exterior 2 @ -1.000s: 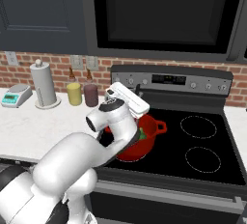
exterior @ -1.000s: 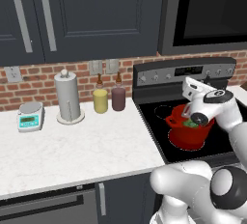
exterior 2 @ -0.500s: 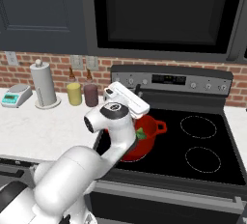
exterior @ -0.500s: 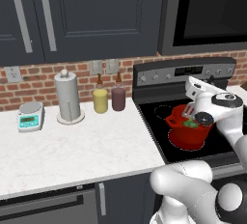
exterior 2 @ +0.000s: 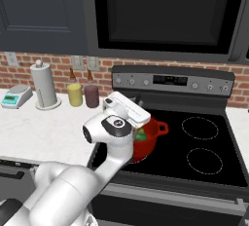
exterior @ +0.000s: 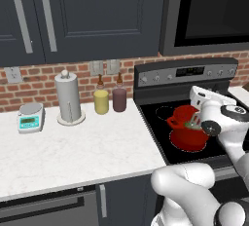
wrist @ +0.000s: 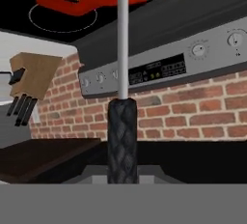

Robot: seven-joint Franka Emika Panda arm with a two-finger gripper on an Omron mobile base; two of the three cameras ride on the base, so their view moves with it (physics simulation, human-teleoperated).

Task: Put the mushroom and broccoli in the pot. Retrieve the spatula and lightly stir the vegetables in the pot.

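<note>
We find no writing we can read; the stove's panel (wrist: 154, 71) shows only blurred lit marks. Our gripper (exterior: 198, 121) is clamped tight on the spatula (wrist: 122, 121), whose black handle and pale shaft run straight ahead of it into the red pot (exterior: 188, 131). From the right base camera we see green broccoli (exterior 2: 141, 135) in the pot just under the gripper. The hand camera alone gives us a knife block (wrist: 30, 80) off to one side. Two bare burner rings (exterior 2: 200, 127) lie beyond the pot.
</note>
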